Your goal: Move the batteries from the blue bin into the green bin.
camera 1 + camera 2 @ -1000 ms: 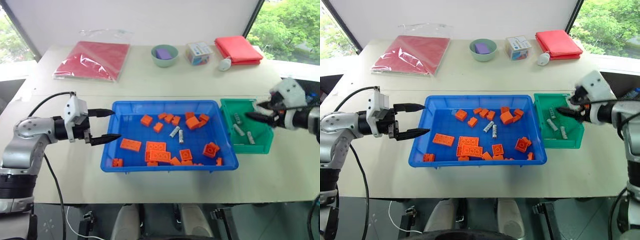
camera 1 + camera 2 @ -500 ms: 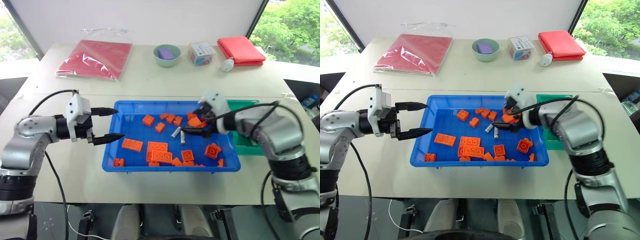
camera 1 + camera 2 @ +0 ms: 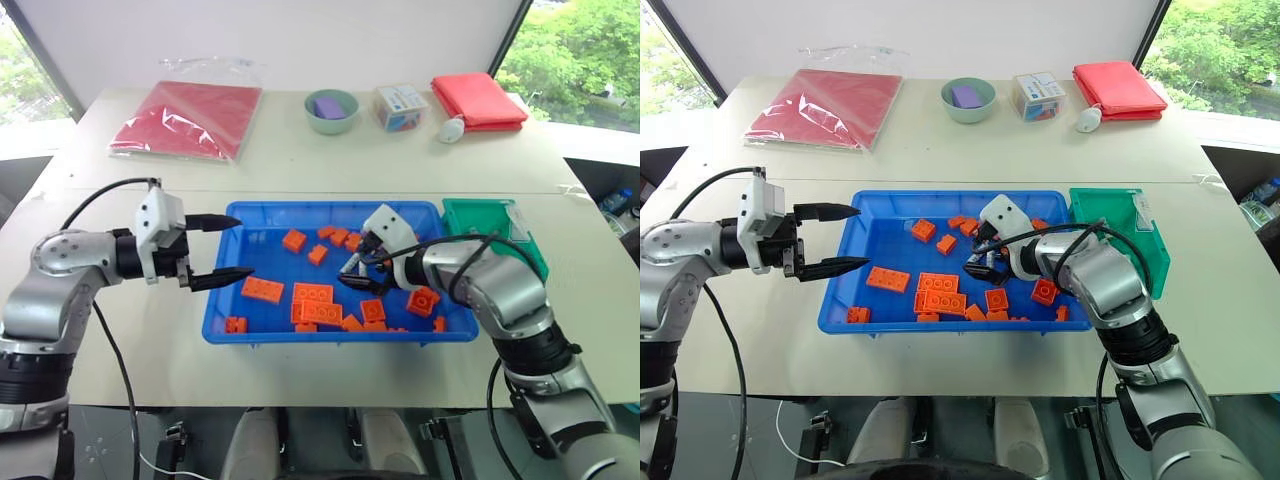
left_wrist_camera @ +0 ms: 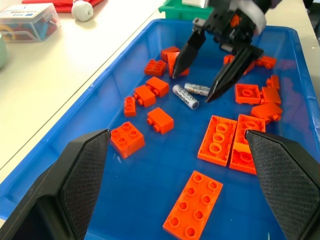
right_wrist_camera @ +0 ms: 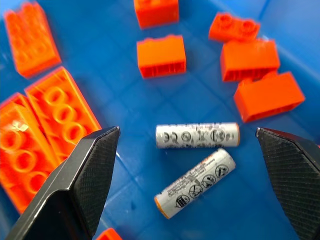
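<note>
The blue bin [image 3: 262, 248] sits mid-table and holds two batteries [image 5: 197, 135] lying side by side among orange bricks [image 3: 315, 300]. My right gripper [image 3: 348, 272] is down inside this bin, open, one finger on either side of the two batteries [image 4: 186, 96] and touching neither. The green bin [image 3: 495, 222] stands against the blue bin's right end, partly hidden behind my right arm. At the blue bin's left end my left gripper [image 3: 244, 246] hovers over the rim, open and empty.
Along the far edge of the table lie a red plastic pouch [image 3: 185, 118], a pale green bowl [image 3: 330, 108], a small clear box [image 3: 397, 105], a white object [image 3: 450, 128] and a folded red cloth [image 3: 478, 98]. Bricks crowd the blue bin's near side.
My right gripper swung left from above the green bin into the blue bin, dropped low over the two batteries and opened wide. The left gripper stayed in place.
</note>
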{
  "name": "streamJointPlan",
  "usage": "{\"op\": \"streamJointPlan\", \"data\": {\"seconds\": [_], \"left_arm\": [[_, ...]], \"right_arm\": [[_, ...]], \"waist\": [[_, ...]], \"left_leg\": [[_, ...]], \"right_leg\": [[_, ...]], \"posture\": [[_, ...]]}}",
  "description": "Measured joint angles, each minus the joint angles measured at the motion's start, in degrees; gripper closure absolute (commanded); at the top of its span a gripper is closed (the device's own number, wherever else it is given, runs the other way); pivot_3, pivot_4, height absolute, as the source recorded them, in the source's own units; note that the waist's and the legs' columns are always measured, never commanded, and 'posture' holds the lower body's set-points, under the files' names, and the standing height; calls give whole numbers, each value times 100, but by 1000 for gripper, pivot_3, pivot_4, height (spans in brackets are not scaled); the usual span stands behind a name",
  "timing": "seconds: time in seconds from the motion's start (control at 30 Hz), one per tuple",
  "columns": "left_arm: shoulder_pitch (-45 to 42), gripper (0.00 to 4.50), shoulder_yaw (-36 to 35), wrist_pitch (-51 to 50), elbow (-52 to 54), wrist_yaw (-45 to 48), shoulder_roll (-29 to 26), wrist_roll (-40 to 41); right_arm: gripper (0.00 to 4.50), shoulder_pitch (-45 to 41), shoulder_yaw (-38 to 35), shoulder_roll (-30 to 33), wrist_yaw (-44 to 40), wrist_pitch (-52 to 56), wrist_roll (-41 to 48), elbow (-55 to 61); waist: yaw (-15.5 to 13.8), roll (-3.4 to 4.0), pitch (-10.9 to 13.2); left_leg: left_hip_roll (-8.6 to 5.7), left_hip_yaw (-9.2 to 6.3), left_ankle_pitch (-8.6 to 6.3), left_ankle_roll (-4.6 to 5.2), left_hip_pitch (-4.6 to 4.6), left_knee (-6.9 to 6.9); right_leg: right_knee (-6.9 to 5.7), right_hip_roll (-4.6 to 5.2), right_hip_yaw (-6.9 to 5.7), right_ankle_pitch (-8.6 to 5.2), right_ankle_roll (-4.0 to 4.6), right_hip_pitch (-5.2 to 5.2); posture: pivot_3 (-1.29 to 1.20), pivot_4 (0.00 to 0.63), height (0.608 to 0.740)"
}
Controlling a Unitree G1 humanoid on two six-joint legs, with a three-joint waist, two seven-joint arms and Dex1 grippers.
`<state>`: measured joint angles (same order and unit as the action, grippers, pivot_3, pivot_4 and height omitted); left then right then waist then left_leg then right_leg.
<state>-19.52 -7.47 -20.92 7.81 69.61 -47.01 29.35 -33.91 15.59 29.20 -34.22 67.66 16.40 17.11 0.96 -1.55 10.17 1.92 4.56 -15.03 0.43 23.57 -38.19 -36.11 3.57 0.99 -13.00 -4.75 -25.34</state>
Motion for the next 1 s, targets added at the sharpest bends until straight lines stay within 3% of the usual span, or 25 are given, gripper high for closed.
{"op": "streamJointPlan", "data": {"seconds": [0.3, 0.4, 0.5, 0.53, 0.7, 0.83, 0.9, 1.0], "left_arm": [[-122, 0, 4, 11, -70, 10, 25, -11], [-151, 0, 4, 20, -92, 12, 27, -12], [-151, 0, 5, 25, -96, 16, 31, -13], [-152, 0, 5, 30, -97, 18, 36, -15], [-160, 0, 23, 49, -121, 21, 89, -20], [-151, 0, 133, 133, -222, 38, 112, -63], [-176, 0, 168, 163, -321, 45, 126, -86], [-277, 0, 232, 225, -415, 76, 214, -129]], "right_arm": [[24, 17, 447, 122, 19, -848, -433, -490], [799, 34, 457, 122, -4, -932, -456, -510], [2194, 78, 422, 114, -23, -896, -424, -438], [2194, 91, 329, 114, -50, -754, -335, -344], [2194, -194, -787, 208, -223, -41, 347, 92], [2194, -591, -2372, 1317, -375, 573, 724, 179], [2194, -238, -2828, 1918, -456, 626, 742, 192], [2194, 580, -3007, 2211, -516, 621, 742, 144]], "waist": [[0, -1, -1], [-1, -1, -1], [-2, -2, -1], [-4, -1, -1], [-18, 4, 2], [-106, -4, -1], [-123, -14, -7], [-116, -13, -7]], "left_leg": [[-1, 1, 0, 0, -1, 0], [-1, 1, 0, 0, -1, 0], [0, 1, 0, 0, -1, 0], [0, 0, 0, 0, -1, 0], [1, 0, 0, 0, 0, -1], [0, -1, -3, 5, 3, 3], [-2, 1, -8, 12, 1, 8], [-2, 2, -8, 12, 2, 9]], "right_leg": [[0, -2, -1, 0, -1, 2], [0, -2, -1, 1, -2, 2], [0, -2, -1, 1, -1, 2], [0, -2, 0, 1, -2, 1], [0, 1, 1, 1, -2, 1], [11, 8, -7, -1, 2, 7], [20, 6, -10, -2, 3, 11], [18, 4, -8, -2, 3, 9]], "posture": [[0, 150, 736], [0, 150, 736], [0, 150, 736], [0, 150, 736], [0, 150, 736], [0, 150, 736], [0, 150, 736], [0, 150, 736]]}}
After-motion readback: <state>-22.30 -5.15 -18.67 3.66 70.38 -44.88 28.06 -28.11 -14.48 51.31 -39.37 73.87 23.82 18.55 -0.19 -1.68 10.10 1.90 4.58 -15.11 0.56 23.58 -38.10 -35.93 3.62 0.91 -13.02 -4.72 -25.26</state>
